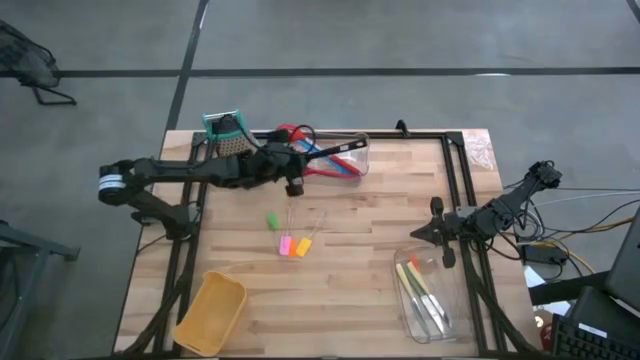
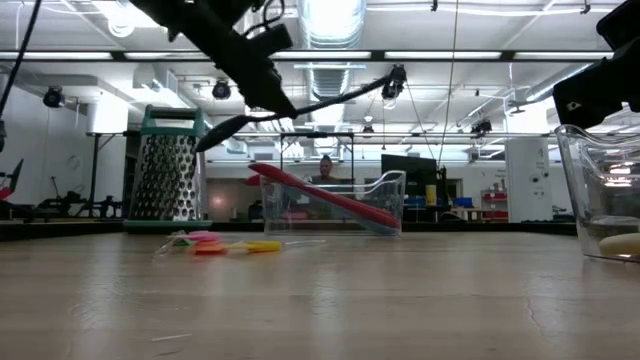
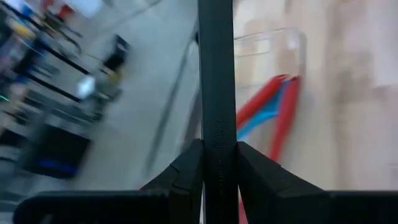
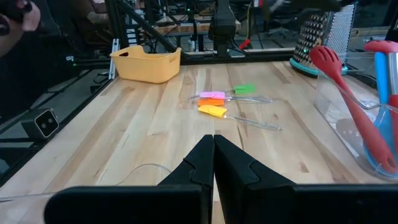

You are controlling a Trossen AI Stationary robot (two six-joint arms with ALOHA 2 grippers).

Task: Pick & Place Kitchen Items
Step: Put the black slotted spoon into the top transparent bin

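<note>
My left gripper (image 1: 290, 165) is over the table's far middle, above the clear bin (image 1: 330, 155), and is shut on a black ladle (image 2: 330, 100). The ladle's handle (image 3: 216, 74) fills the middle of the left wrist view. The bin holds red and blue spoons (image 4: 373, 93) that lean on its wall. A green piece (image 1: 272, 221), a pink piece (image 1: 287, 244) and an orange piece (image 1: 303, 247) lie flat on the table's middle. My right gripper (image 1: 420, 235) is shut and empty at the right, low over the table (image 4: 213, 146). My left gripper pinches the ladle's handle (image 3: 216, 155) between its two fingers (image 3: 186, 174), closer to the bowl than to the free end. The fingers slant down from the table's left and lie across the handle. The ladle is lifted clear and tilted, its bowl (image 2: 215, 135) low at the left and its free end (image 2: 398, 78) high at the right.
A teal-topped metal grater (image 1: 225, 132) stands at the far left beside the clear bin. A second clear bin (image 1: 430, 295) with yellow and green tools lies near right. A tan bin (image 1: 212, 312) sits near left. Bare wood lies between them.
</note>
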